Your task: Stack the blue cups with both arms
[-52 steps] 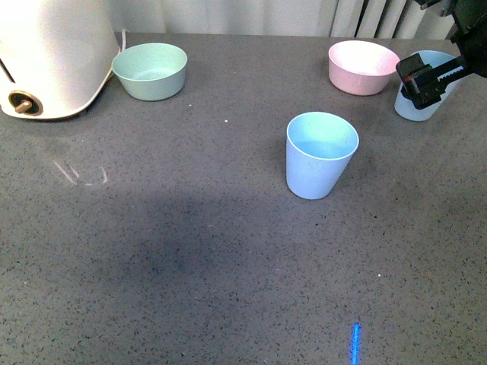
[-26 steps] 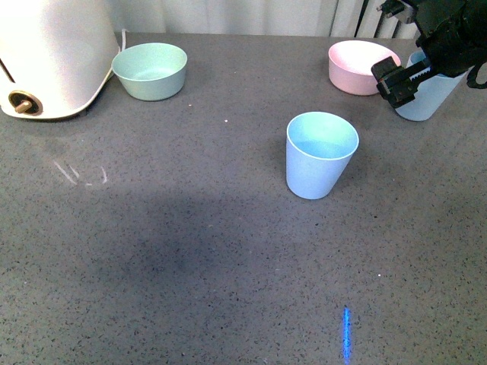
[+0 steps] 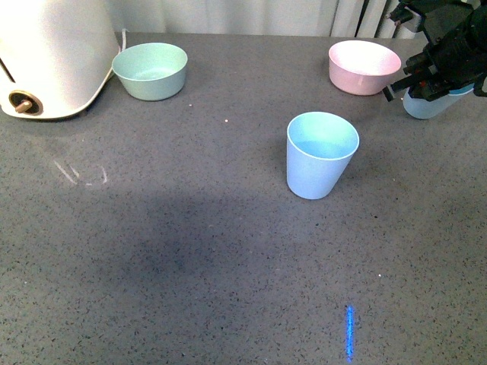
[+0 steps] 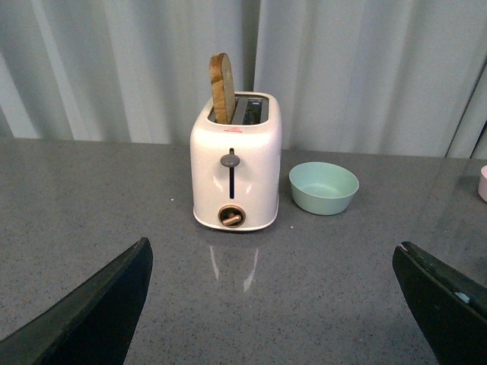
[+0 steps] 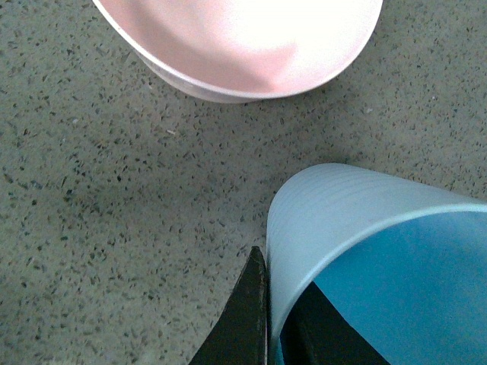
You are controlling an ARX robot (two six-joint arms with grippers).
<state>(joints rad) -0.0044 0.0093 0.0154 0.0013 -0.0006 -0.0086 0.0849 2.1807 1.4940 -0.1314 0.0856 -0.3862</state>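
One blue cup (image 3: 320, 154) stands upright in the middle of the grey table. At the far right a second blue cup (image 3: 428, 103) is held by my right gripper (image 3: 434, 80), which is shut on its rim; the black arm hides the cup's top. The right wrist view shows that cup (image 5: 365, 251) close up, with one finger (image 5: 247, 319) outside the wall and one inside, beside the pink bowl (image 5: 243, 42). My left gripper (image 4: 278, 304) is open over bare table, with both fingertips (image 4: 99, 304) at the picture's lower corners and neither cup between them.
A pink bowl (image 3: 362, 66) sits at the back right, just left of the held cup. A mint-green bowl (image 3: 151, 70) and a white toaster (image 3: 47, 53) stand at the back left. In the left wrist view a toast slice (image 4: 222, 87) sticks out of the toaster (image 4: 236, 163).
My right gripper has turned and closed on the cup at the far right, and the cup now shows less below the arm. The middle cup has not moved.
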